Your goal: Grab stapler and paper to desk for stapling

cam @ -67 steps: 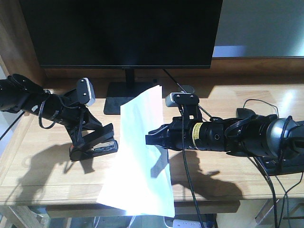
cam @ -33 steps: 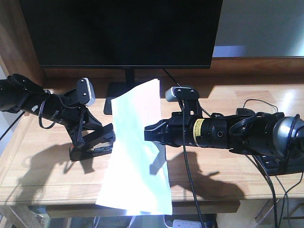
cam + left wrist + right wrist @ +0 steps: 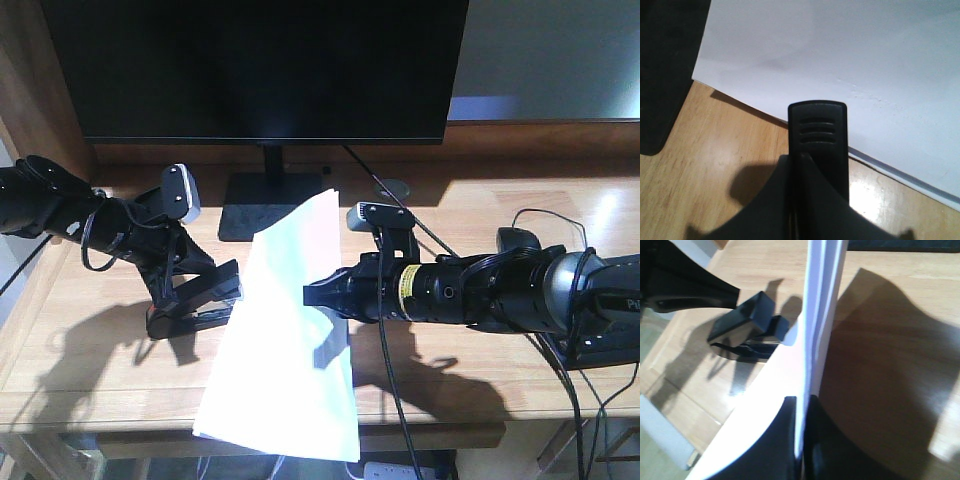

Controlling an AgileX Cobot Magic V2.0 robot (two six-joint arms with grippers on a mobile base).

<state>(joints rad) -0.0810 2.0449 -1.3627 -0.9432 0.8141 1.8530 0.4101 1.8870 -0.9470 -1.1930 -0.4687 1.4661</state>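
Note:
The black stapler [image 3: 197,312] rests on the light-wood desk [image 3: 90,340] at the left, with an orange-red patch at its rear. My left gripper [image 3: 205,288] is shut on it; in the left wrist view the gripper [image 3: 799,162] clamps the stapler's ridged black end [image 3: 818,131]. My right gripper [image 3: 318,295] is shut on the white paper [image 3: 285,350] and holds it tilted, its lower edge past the desk's front edge. In the right wrist view the gripper [image 3: 801,407] pinches the sheet [image 3: 820,315] edge-on, and the stapler [image 3: 747,322] sits just left of it.
A black monitor [image 3: 260,70] on a flat stand [image 3: 262,210] stands at the back. A black mouse [image 3: 515,238] and cables [image 3: 590,400] lie at the right. A dark slab [image 3: 665,75] lies left of the stapler in the left wrist view.
My right gripper dipped slightly and the paper swung, its lower edge shifting left and down. The left gripper and stapler have stayed put.

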